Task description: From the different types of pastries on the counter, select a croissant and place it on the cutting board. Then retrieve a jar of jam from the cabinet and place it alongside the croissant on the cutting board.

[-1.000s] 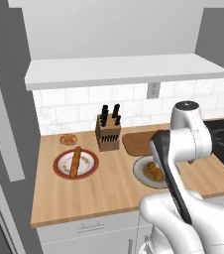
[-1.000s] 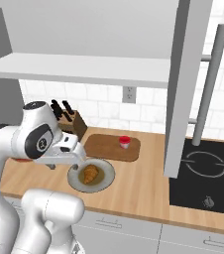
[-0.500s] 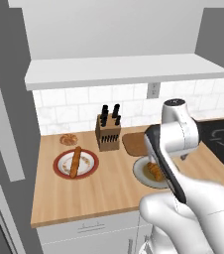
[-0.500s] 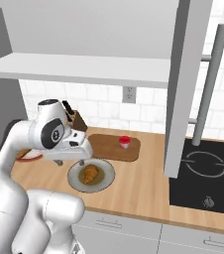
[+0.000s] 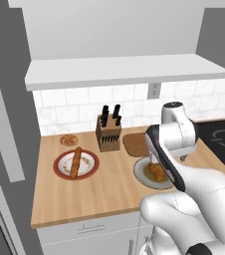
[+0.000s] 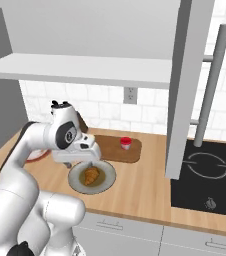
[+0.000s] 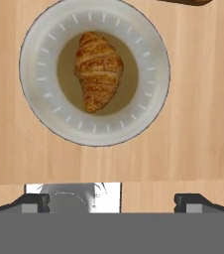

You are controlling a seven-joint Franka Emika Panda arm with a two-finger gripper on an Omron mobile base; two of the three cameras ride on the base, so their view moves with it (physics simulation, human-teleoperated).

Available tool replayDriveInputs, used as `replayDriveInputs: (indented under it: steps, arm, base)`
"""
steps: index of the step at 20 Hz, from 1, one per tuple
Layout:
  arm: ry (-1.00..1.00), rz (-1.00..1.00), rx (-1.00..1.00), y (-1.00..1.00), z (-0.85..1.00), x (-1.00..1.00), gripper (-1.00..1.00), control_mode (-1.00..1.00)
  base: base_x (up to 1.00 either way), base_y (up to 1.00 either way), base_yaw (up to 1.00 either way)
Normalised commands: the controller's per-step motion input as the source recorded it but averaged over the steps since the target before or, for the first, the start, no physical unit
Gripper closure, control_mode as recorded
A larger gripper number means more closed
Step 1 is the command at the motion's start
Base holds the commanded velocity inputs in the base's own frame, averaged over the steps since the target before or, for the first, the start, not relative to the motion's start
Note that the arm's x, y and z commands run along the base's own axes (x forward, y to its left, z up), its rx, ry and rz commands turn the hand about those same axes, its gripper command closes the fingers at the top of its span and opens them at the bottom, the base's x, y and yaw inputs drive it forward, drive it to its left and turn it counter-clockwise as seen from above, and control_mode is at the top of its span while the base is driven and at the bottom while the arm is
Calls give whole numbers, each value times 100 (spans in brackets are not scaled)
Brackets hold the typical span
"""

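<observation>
The golden-brown croissant (image 7: pixel 98 70) lies on a round grey plate (image 7: pixel 34 99) on the tan counter (image 7: pixel 198 124). My gripper (image 7: pixel 116 202) hangs straight above the plate's near edge, open, with nothing between its wide-set fingertips (image 7: pixel 34 201). From the right base view the gripper (image 6: pixel 83 161) hovers up and to the left of the croissant (image 6: pixel 90 175). Behind the plate lies the reddish cutting board (image 6: pixel 110 145), and a small red jar of jam (image 6: pixel 126 143) stands on it. A baguette (image 5: pixel 75 162) and a round bun (image 5: pixel 68 140) sit further left. The cabinet ledge (image 5: pixel 124 69) spans above.
A knife block (image 5: pixel 108 132) stands at the back beside the cutting board (image 5: pixel 133 144). The baguette rests on a red-rimmed plate (image 5: pixel 59 167). A black hob (image 6: pixel 210 180) lies to the right, past a tall grey panel (image 6: pixel 182 90) with a bar handle.
My arm has folded in and shifted slightly, bringing the hand from beside the plate to above its near edge. The pastries, board and jar have stayed put.
</observation>
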Motion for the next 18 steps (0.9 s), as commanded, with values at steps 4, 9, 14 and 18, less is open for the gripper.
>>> replayDriveInputs:
  steps: [4, 9, 14, 18]
  arm:
    - [0, 0, 0, 0, -31, -10, -100, -100]
    - [0, -1, 0, 0, -23, 0, -100, -100]
    - [0, -1, 0, 0, -23, 2, -100, -100]
    - [1, 0, 0, 0, -32, 18, -100, -100]
  base:
    - [0, 0, 0]
    - [0, 0, 0]
    - [0, 0, 0]
    - [0, 0, 0]
